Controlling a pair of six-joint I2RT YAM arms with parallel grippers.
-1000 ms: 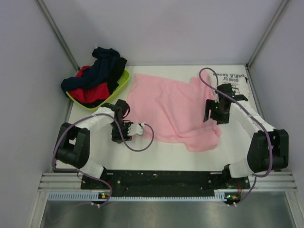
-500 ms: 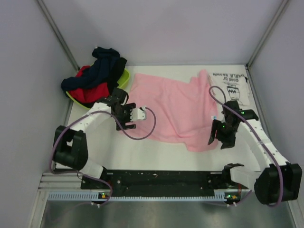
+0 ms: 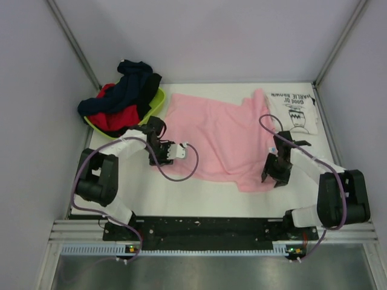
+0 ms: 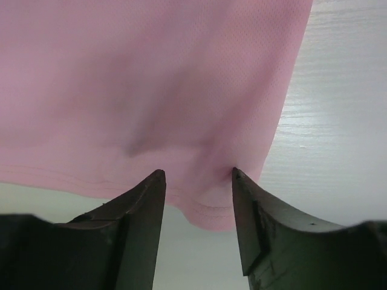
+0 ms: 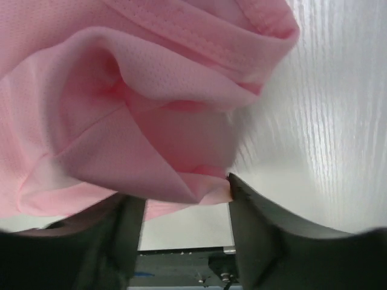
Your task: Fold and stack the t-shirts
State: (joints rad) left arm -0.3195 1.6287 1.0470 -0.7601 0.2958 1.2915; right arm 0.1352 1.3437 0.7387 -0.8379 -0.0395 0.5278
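Note:
The light-pink t-shirt (image 3: 224,136) lies spread and rumpled in the middle of the table. The white t-shirt (image 3: 294,112) with black lettering lies folded at the back right. My left gripper (image 3: 180,151) is open at the pink shirt's left edge. In the left wrist view a hem corner of the pink shirt (image 4: 211,205) lies between its open fingers, with the gripper (image 4: 196,181) low over the table. My right gripper (image 3: 273,172) is open at the shirt's near right corner. In the right wrist view a bunched fold of the shirt (image 5: 175,139) sits between its open fingers, at the gripper (image 5: 184,199).
A lime-green basket (image 3: 158,99) heaped with dark blue and red clothes (image 3: 121,103) stands at the back left, close behind the left arm. Grey walls enclose the table on three sides. Bare white tabletop (image 3: 157,193) shows in front of the pink shirt.
My right gripper moved from the shirt's right side toward me to its near right corner. My left gripper moved away from me and right to the shirt's left edge.

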